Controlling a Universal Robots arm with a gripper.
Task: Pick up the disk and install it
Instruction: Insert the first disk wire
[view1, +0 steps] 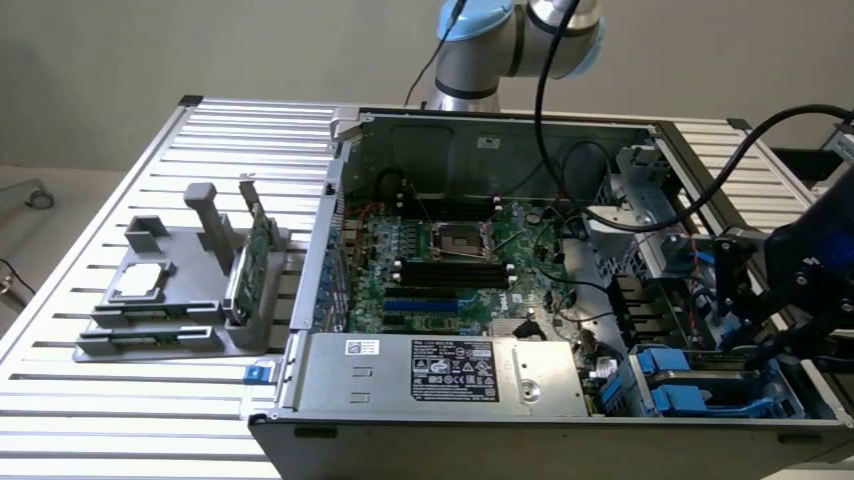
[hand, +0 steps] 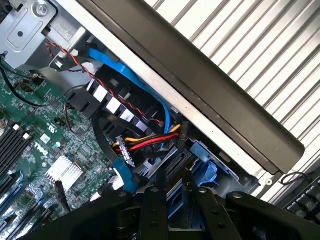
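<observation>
— Ribbed table (view1: 160, 420), open case (view1: 481, 150). The hand?
— Gripper (hand: 176, 187) was clamped on the disk (hand: 202, 162), at the case's corner bay (view1: 681, 385). Disk was held between the jaws, its long axis apparently pointing into the bay.

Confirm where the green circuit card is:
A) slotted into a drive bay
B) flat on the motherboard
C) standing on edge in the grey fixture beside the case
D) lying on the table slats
C: the green circuit card stands on edge in the grey fixture, on the exterior view's left of the open case.
</observation>
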